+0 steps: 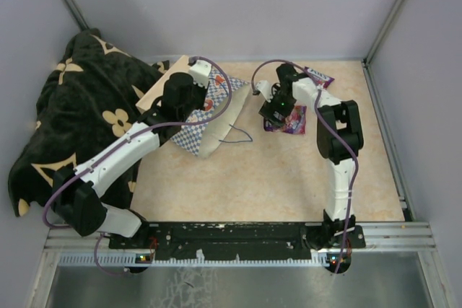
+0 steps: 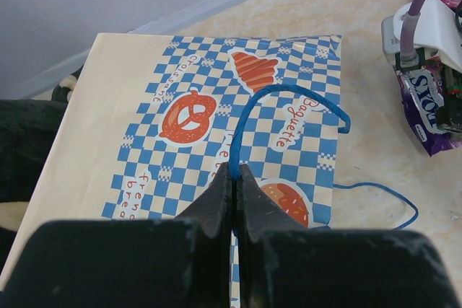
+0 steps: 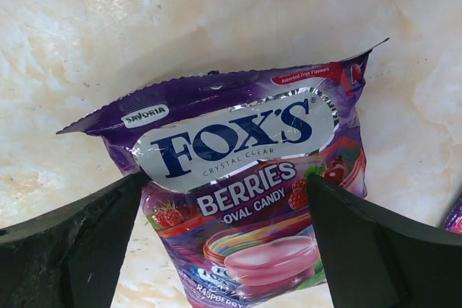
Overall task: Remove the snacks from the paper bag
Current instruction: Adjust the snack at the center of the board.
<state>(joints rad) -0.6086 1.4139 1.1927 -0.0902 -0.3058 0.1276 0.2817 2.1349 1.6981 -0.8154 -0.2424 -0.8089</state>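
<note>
Cord handle [image 2: 292,89] of the paper bag [image 2: 216,99] pinched tight in my left gripper [image 2: 236,177], near the counter's far edge; my right gripper [image 3: 225,200] spread wide astride a purple snack [image 3: 238,135].

Purple packet [image 3: 245,178] is seen as glossy, crinkled plastic film. Paper bag [image 2: 180,164] is shown as matt paper w/ smooth cord handle [image 2: 289,86]; blanket [image 1: 79,106] is read as soft cloth.
</note>
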